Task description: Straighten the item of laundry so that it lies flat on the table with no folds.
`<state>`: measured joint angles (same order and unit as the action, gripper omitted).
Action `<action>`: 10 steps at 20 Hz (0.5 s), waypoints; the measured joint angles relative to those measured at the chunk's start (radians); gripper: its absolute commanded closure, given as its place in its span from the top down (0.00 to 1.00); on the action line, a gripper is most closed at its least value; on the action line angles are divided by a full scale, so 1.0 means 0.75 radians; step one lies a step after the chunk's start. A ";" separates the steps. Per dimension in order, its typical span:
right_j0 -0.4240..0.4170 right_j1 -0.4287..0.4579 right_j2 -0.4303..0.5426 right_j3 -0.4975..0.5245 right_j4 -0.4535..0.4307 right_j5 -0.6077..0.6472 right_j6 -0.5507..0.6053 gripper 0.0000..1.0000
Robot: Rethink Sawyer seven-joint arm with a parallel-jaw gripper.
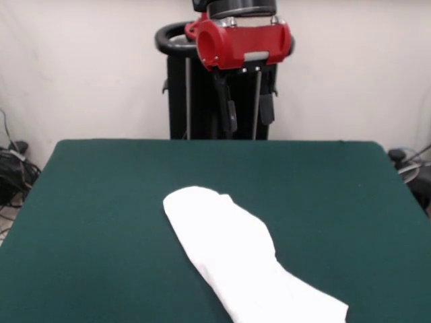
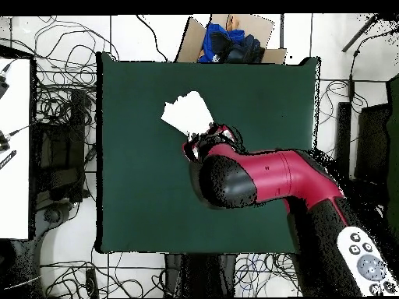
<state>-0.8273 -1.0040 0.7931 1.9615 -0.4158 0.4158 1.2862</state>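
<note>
The item of laundry (image 1: pixel 236 262) lies bunched into a long white strip on the table (image 1: pixel 101 202), running from the middle toward the near right edge. Only plain white fabric shows, with no print. My gripper (image 1: pixel 247 111) hangs high above the middle of the table, well clear of the cloth. Its two dark fingers (image 1: pixel 229 114) stand apart and open, with nothing between them. In the overhead view the red arm (image 2: pixel 257 175) covers part of the item of laundry (image 2: pixel 187 113) on the table (image 2: pixel 132 156).
A cardboard box (image 2: pixel 230 39) holding blue cloth sits just beyond one table edge. Cables (image 1: pixel 13 168) lie on the floor around the table. A white surface (image 2: pixel 15 148) stands off to the side.
</note>
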 measured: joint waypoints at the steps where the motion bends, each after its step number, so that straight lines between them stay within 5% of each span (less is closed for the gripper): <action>1: 0.000 0.000 0.000 0.000 0.001 0.000 0.000 1.00; 10: 0.002 -0.001 0.000 0.000 0.008 0.000 0.000 1.00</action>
<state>-0.8256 -1.0046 0.7929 1.9615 -0.4100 0.4158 1.2862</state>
